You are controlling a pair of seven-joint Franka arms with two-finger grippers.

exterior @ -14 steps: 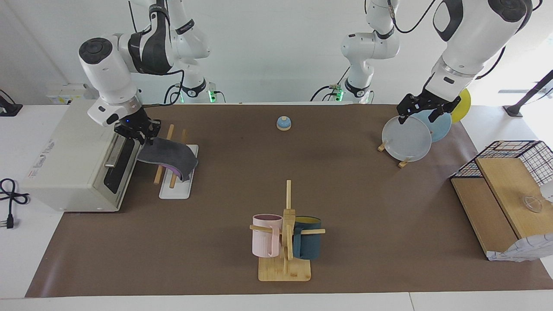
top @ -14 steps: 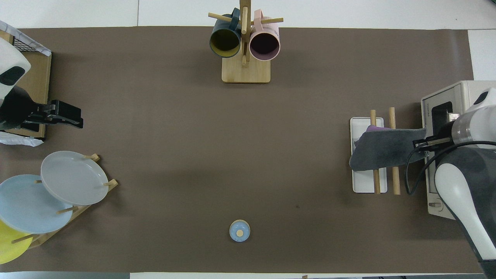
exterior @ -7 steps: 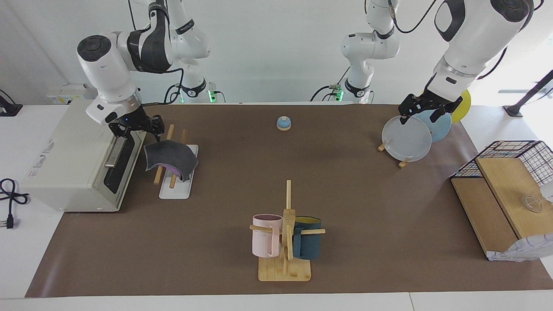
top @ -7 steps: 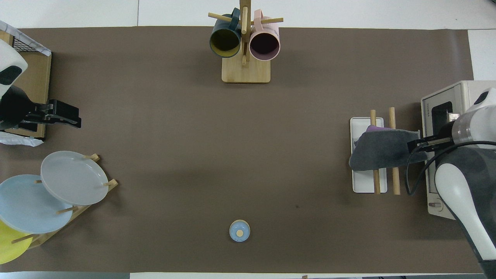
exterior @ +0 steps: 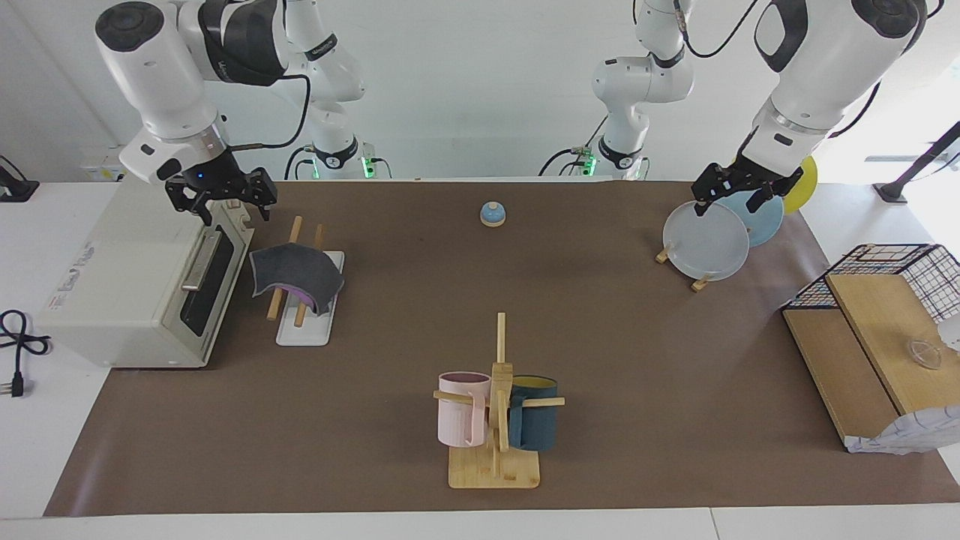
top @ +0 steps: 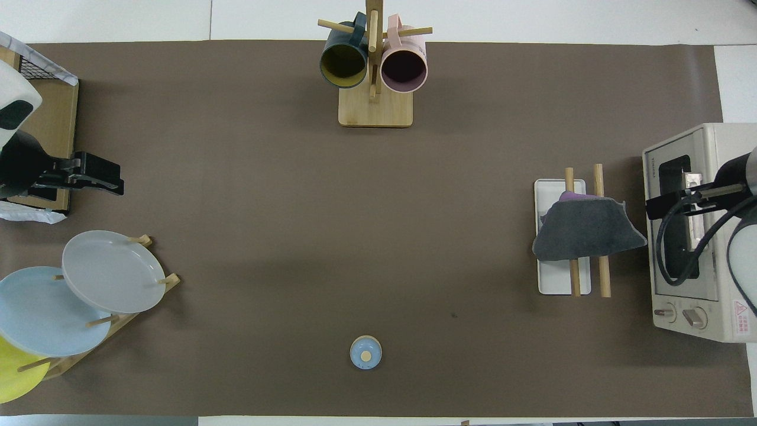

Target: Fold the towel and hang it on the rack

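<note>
On the brown-covered desk (exterior: pixel 600 315), toward the right arm's end, the soft purple-and-grey towel (exterior: pixel 295 275) was seen draped, folded grey face up, over the two light wooden rods of the white-based rack (exterior: pixel 307 319), beside the cream toaster oven (exterior: pixel 127 277). A second earlier it had been gripped by the right claw (exterior: pixel 222 199); by this moment the cloth had been released, and the claw had been lifted clear and was pictured empty with its fingers spread, over the oven's top. The left claw (exterior: pixel 737 196) was kept waiting above the wooden stand of round plates (exterior: pixel 706 241); its fingers appeared parted and nothing was held. The hanging was judged essentially done, with only the arm's retreat left.
</note>
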